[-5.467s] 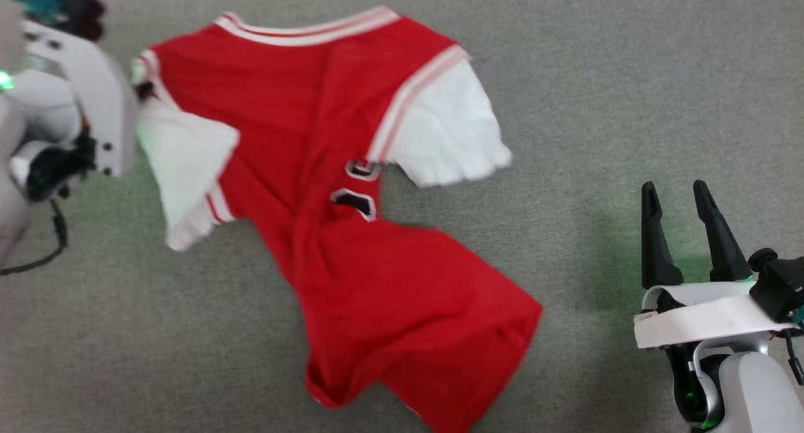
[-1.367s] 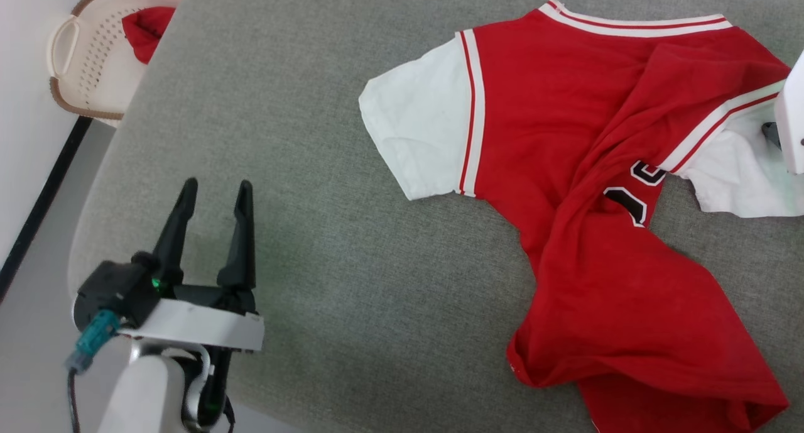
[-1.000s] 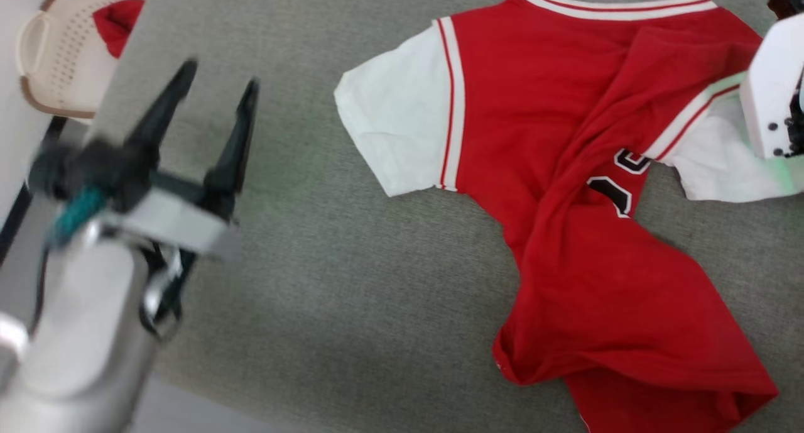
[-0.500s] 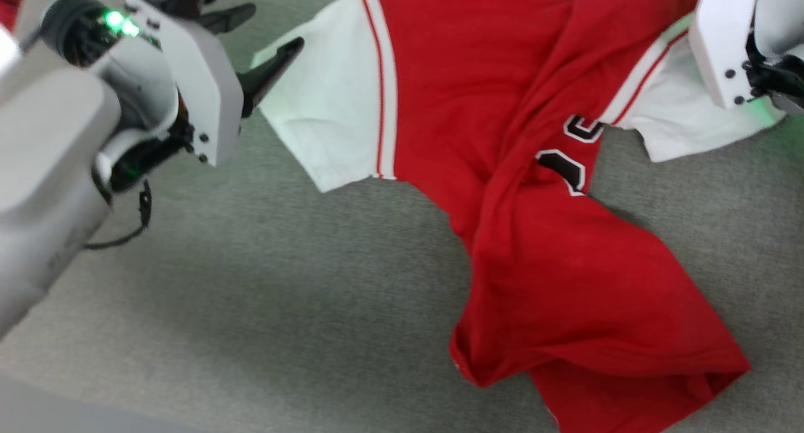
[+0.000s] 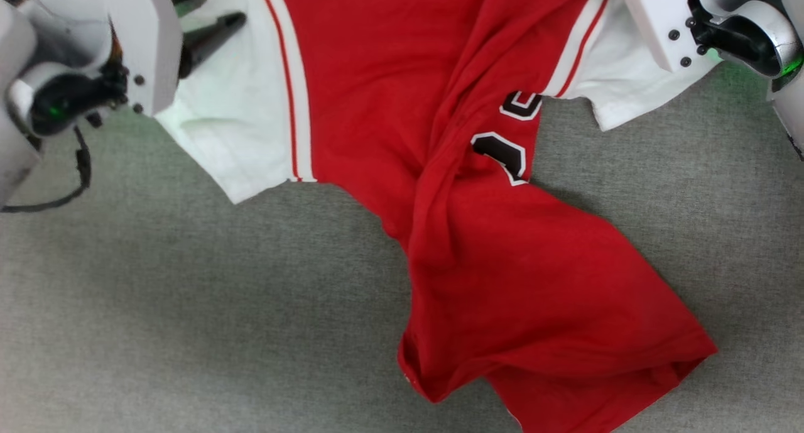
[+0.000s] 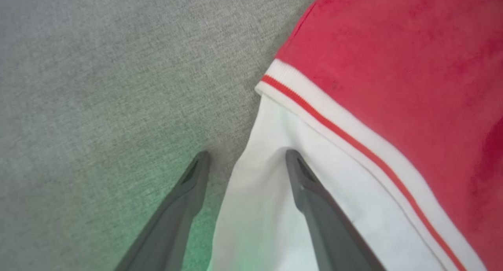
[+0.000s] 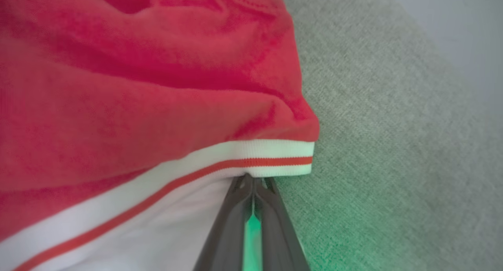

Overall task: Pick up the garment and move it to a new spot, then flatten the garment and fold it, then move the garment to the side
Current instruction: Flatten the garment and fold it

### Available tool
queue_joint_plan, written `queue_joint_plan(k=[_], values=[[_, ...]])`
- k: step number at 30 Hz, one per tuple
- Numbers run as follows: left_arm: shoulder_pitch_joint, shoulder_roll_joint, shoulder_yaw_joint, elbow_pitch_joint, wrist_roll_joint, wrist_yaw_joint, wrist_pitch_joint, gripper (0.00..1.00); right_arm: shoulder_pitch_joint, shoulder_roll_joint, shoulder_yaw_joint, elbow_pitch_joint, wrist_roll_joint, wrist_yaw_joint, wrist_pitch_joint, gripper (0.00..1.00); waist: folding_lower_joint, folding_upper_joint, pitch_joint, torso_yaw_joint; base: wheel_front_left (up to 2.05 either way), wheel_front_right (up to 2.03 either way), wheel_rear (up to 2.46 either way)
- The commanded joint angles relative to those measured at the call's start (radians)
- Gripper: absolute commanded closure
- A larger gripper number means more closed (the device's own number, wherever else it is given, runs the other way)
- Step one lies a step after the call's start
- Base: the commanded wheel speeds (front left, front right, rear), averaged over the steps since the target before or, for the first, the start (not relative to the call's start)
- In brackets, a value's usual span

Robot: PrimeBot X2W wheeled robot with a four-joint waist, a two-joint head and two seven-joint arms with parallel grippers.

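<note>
left wrist view: spread left gripper [image 6: 246, 155] straddles the garment's [image 6: 393, 66] sleeve; right gripper [image 7: 253, 177] pinches its trim.

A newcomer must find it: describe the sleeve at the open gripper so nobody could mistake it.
On the grey cloth surface lies the garment, a red jersey. Its white sleeve on the robot's left lies flat, the open left gripper straddling its edge; the other sleeve is pinched by the shut right gripper.

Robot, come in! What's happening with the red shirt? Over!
Left gripper open, astride the edge of the white sleeve. Right gripper shut, pinching the striped shoulder trim. Twisted garment, not yet flat on the grey surface. No obstacle seen. Over.
</note>
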Motion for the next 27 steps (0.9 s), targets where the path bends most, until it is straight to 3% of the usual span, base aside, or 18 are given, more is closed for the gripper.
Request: queue_joint_plan(k=[1, 2, 4, 5, 12, 19, 27], values=[[0.023, -0.007, -0.016, -0.004, -0.016, 0.003, 0.034, 0.00, 0.123, 0.019, 0.084, 0.074, 0.014, 0.001, 0.009, 1.00, 0.0000, -0.0001, 0.026, -0.022, 0.00, 0.00, 0.00], [0.023, -0.008, -0.018, -0.009, -0.024, 0.003, 0.037, 0.22, 0.120, 0.016, 0.090, 0.076, 0.017, 0.001, 0.007, 1.00, 0.0000, -0.0001, 0.027, -0.021, 0.00, 0.00, 0.00], [0.029, -0.011, -0.021, -0.020, -0.047, 0.003, 0.057, 0.82, 0.119, 0.016, 0.096, 0.075, 0.021, 0.001, -0.008, 1.00, 0.0000, -0.0001, 0.028, -0.019, 0.00, 0.00, 0.00], [0.033, -0.011, -0.023, -0.026, -0.056, 0.002, 0.069, 1.00, 0.117, 0.015, 0.097, 0.079, 0.023, 0.001, -0.014, 1.00, 0.0000, -0.0001, 0.026, -0.019, 0.00, 0.00, 0.00], [0.031, -0.016, -0.019, -0.017, -0.102, 0.002, 0.041, 1.00, 0.099, 0.000, 0.076, 0.099, 0.042, 0.000, -0.084, 1.00, 0.0000, -0.0001, -0.004, -0.019, 0.00, 0.00, 0.00], [0.007, -0.018, 0.001, 0.039, -0.107, 0.002, -0.190, 1.00, 0.048, 0.001, -0.021, 0.083, 0.058, 0.000, -0.306, 1.00, 0.0000, -0.0001, -0.076, -0.021, 0.00, 0.00, 0.00], [-0.059, -0.087, 0.077, 0.156, -0.167, 0.003, -0.431, 1.00, -0.063, -0.015, -0.237, 0.195, -0.030, 0.000, -0.558, 1.00, 0.0000, -0.0001, -0.136, -0.019, 0.00, 0.00, 0.00]])
